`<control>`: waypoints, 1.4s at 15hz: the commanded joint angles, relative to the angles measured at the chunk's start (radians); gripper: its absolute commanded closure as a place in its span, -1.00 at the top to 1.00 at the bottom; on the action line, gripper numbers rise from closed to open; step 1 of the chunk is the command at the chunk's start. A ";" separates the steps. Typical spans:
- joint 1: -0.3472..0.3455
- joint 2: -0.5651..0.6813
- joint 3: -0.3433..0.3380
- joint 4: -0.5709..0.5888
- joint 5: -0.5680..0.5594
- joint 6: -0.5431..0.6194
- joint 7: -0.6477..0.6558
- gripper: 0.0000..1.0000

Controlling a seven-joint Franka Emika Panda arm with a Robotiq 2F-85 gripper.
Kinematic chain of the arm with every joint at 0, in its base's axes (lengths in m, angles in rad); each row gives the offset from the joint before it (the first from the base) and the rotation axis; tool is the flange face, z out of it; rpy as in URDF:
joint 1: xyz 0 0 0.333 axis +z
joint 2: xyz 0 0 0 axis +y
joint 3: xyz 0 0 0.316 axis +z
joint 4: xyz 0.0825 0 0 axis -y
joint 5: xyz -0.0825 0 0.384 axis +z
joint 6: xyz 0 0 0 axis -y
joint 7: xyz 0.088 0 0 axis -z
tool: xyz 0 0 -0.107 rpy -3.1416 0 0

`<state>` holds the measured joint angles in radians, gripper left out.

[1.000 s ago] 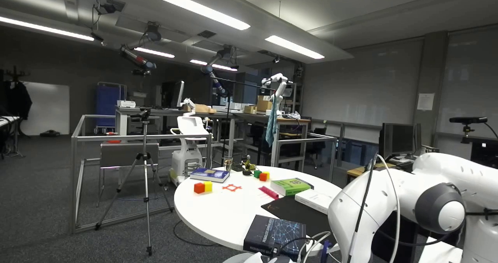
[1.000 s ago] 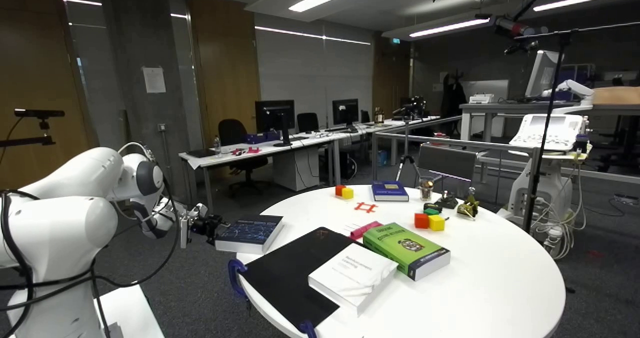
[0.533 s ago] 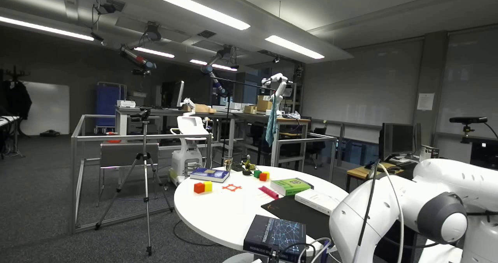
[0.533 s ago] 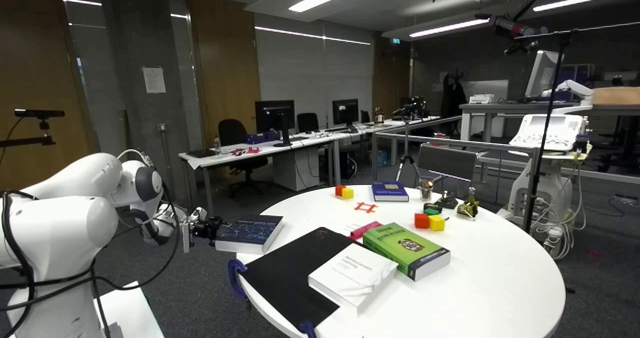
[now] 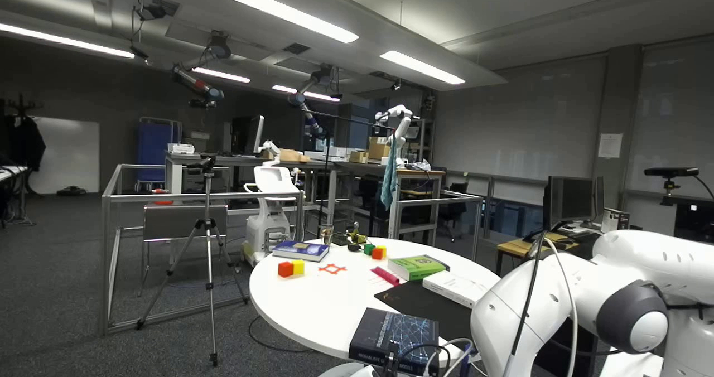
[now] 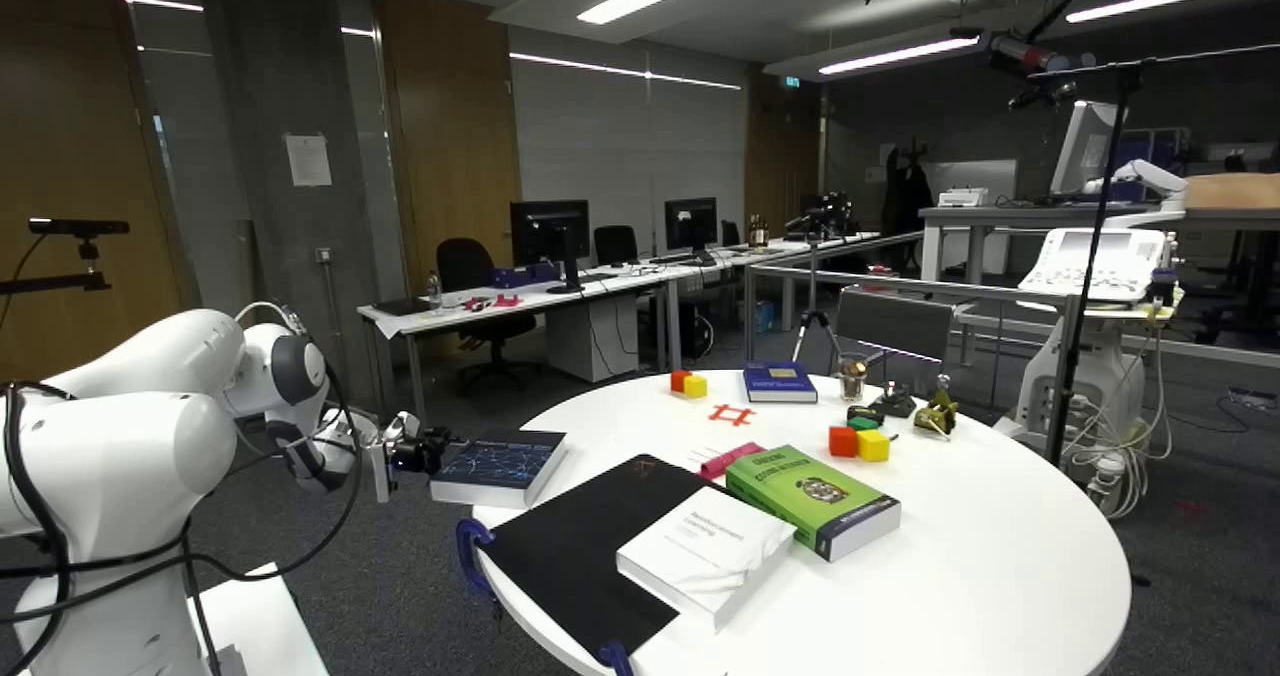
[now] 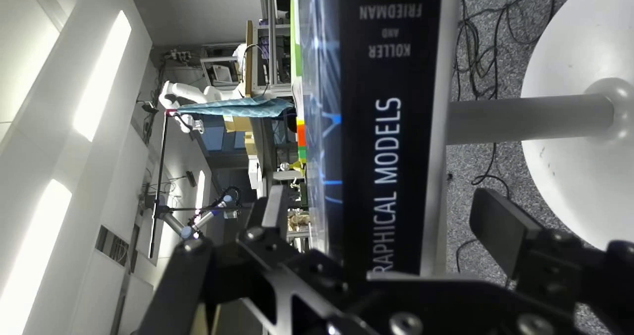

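Observation:
A thick dark book with a blue network pattern (image 6: 500, 464) lies at the edge of the round white table (image 6: 960, 576), its spine side overhanging. It also shows in an exterior view (image 5: 397, 335). In the wrist view, its black spine (image 7: 389, 141) reads "Graphical Models" and runs between my fingers. My gripper (image 7: 385, 218) is open and turned sideways, one finger on the cover side, the other below the book's underside. Gaps show between both fingers and the book; nothing is held. In an exterior view, my gripper (image 6: 430, 450) is level with the spine and close to it.
A black mat (image 6: 600, 546) is held by blue clamps (image 6: 472, 551). A white book (image 6: 705, 551), a green book (image 6: 812, 501) and a pink object (image 6: 732, 460) lie near it. Coloured cubes (image 6: 858, 444), a red frame (image 6: 731, 415), a blue book (image 6: 780, 383) and a glass (image 6: 852, 378) stand farther back.
The arm's forearm has dropped slightly. The gripper has shifted a little toward the dark book's spine and shows more in front of it. The books and cubes have not moved.

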<state>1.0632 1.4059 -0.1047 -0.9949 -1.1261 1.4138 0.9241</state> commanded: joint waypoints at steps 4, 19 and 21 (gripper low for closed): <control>0.016 0.030 -0.037 0.038 -0.019 -0.063 -0.036 1.00; 0.015 0.044 -0.051 0.052 -0.016 -0.083 -0.092 -0.45; 0.018 0.037 -0.053 0.050 -0.020 -0.084 -0.103 -0.45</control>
<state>1.0640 1.4363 -0.1356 -0.9795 -1.1260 1.3771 0.8790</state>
